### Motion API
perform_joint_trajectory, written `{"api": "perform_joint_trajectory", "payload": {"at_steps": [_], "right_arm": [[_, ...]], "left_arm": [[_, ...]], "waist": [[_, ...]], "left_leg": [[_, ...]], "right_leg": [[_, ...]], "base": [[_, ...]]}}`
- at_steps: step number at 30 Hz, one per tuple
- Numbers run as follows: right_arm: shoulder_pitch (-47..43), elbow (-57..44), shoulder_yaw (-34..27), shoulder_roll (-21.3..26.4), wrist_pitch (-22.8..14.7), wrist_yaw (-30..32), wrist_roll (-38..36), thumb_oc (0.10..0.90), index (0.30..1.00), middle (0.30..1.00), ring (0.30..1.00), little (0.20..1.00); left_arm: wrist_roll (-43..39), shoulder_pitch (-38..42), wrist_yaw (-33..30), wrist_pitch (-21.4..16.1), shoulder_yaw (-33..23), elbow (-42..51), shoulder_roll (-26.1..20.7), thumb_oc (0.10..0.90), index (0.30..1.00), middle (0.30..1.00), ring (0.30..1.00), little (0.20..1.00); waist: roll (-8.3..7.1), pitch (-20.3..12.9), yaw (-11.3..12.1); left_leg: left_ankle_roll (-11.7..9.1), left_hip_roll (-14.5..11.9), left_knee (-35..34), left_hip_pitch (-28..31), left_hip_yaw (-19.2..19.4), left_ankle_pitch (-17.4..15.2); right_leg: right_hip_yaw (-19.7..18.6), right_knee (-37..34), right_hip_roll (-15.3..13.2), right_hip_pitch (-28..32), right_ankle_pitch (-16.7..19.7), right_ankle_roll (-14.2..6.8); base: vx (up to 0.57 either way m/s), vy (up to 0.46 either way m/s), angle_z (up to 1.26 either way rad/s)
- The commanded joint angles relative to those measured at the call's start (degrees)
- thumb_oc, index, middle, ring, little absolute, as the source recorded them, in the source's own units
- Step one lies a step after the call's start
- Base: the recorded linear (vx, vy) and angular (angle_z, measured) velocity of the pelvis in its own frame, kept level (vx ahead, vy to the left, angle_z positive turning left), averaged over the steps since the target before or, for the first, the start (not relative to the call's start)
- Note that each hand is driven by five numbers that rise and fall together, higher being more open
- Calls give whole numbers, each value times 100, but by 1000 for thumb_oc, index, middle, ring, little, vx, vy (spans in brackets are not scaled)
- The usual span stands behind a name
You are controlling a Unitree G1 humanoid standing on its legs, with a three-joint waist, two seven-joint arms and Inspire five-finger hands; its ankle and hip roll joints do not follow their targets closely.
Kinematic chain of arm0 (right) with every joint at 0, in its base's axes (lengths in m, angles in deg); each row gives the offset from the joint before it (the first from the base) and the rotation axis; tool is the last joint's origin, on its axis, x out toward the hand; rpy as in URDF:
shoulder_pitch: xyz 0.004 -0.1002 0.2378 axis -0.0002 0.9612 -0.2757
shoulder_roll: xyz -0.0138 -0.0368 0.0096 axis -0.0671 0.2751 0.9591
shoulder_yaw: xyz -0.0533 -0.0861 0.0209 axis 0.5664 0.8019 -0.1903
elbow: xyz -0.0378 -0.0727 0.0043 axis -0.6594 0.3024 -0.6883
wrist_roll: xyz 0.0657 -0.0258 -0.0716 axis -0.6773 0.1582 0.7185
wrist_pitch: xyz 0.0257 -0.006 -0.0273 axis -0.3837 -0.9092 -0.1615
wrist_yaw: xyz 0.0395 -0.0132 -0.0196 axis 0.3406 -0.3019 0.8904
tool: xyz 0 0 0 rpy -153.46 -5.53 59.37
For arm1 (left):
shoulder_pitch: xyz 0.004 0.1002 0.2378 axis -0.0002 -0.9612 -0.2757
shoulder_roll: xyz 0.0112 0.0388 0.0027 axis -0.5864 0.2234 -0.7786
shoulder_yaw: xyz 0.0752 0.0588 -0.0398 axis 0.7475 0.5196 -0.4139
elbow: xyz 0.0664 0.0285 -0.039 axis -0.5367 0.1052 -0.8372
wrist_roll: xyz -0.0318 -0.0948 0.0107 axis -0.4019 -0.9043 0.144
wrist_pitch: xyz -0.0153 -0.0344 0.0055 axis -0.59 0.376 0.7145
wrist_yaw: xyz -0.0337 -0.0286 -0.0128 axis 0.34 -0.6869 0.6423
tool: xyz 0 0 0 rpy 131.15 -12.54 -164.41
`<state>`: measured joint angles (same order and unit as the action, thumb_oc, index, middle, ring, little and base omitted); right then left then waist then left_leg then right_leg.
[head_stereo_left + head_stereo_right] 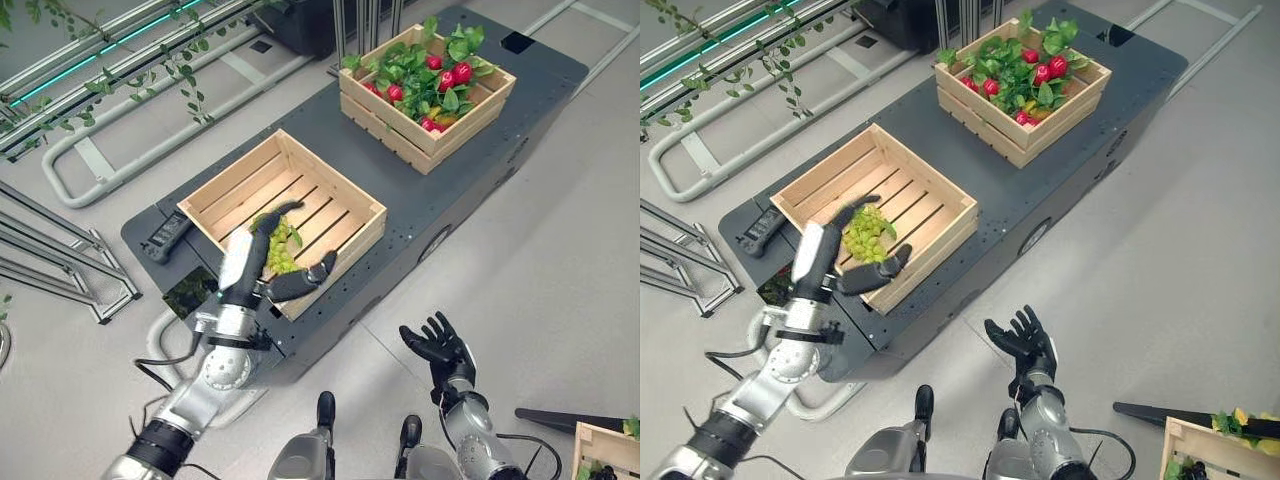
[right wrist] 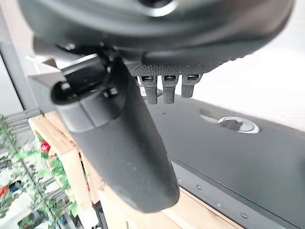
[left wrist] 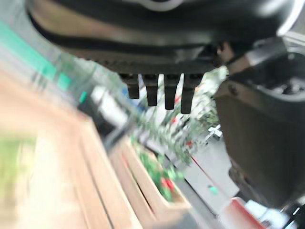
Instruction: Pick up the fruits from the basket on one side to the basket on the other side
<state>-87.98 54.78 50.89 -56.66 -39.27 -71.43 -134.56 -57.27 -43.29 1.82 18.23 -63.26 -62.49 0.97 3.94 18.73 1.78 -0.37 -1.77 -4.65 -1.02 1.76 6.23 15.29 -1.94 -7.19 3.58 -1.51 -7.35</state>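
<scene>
Currently I hold the left hand [image 1: 243,262] with fingers [image 1: 862,207] released over the green grapes [image 1: 867,234] in the near crate [image 1: 352,196], so I lower squarely before closing around the bunch.

dark tabletop [image 1: 430,190] with two wooden crates and a small black device

the long, dark grey tabletop runs from seven o'clock up to one o'clock over a pale floor [image 1: 560,250], its corners rounded and its side wall dotted with small holes. a slatted wooden crate [image 1: 345,200] sits near the seven o'clock end, set at an angle, with a bunch of green grapes [image 1: 280,245] on its floor. a second wooden crate [image 1: 400,125] stands well apart toward one o'clock, packed with green leaves and red fruits [image 1: 455,75]. a small black device [image 1: 165,237] lies on the tabletop just beside the near crate, at its nine o'clock corner.
</scene>
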Motion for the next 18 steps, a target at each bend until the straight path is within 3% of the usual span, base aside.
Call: {"api": "perform_joint_trajectory", "payload": {"at_steps": [1, 7, 14, 18], "right_arm": [[-215, -617, -64, 161, -264, -263, 360, 800, 900, 900, 900, 900], [-396, -478, -19, 370, -193, -285, 447, 800, 900, 900, 900, 900], [-775, -413, 128, 483, -229, -343, 225, 800, 900, 900, 900, 900], [-988, -403, 236, 458, -177, -438, 85, 800, 900, 900, 900, 900]], "left_arm": [[324, 884, -784, 401, -502, 320, -268, 800, 900, 900, 900, 900], [-239, 1532, -854, 1052, -486, -184, -510, 800, 900, 900, 900, 900], [-758, 2579, -1069, 1327, -249, -1128, -573, 800, 900, 900, 900, 900], [-1312, 3273, -1160, 1335, -127, -1751, -571, 800, 900, 900, 900, 900]], "waist": [[-95, 38, -61], [-85, 457, -132], [-255, 990, -224], [-350, 1107, -278]], "left_leg": [[-425, -193, 362, -254, -28, -174], [-437, -143, 802, -639, -44, -228], [-386, -131, 1279, -1134, 81, -270], [-344, -148, 1486, -1547, 175, -265]], "right_leg": [[-124, 734, -173, -416, -93, 396], [-234, 1080, -167, -749, -222, 477], [-354, 1443, -73, -1244, -238, 519], [-405, 1713, -5, -1696, -258, 530]], "base": [[-53, 123, 3], [-48, 109, 5], [-90, 36, -3], [-67, 29, -1]]}}
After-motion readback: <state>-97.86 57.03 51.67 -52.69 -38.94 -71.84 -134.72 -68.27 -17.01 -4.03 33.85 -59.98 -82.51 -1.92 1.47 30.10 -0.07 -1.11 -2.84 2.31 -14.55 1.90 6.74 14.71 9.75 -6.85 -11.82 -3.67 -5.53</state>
